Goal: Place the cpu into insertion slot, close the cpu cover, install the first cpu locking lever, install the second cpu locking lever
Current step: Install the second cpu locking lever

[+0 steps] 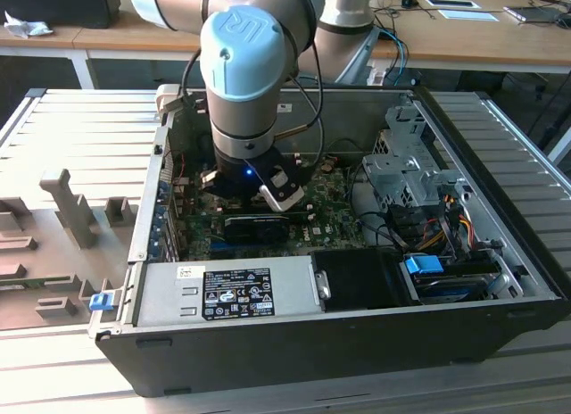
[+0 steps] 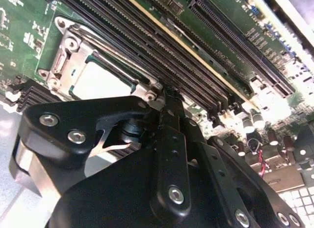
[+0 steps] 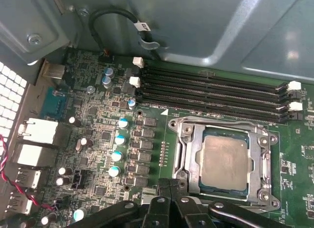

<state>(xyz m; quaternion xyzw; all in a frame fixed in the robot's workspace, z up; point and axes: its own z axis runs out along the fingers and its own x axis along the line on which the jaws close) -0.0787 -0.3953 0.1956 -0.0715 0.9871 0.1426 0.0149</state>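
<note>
Silver-grey cpu (image 3: pixel 224 161) lying flat in the insertion slot (image 3: pixel 189 161) under the cpu cover (image 3: pixel 267 161), light, stiff, easily hurt, best touched by its edges only; gripper (image 3: pixel 171 185) pinched closed, holding nothing, just beside the slot.

We count eight long memory slots (image 3: pixel 211 93), one cpu (image 3: pixel 224 162) under one cpu cover (image 3: pixel 260 154), four blue-topped capacitors (image 3: pixel 117 139) in a row, and one gripper (image 3: pixel 169 185) inside one computer case (image 1: pixel 294 343).
</note>
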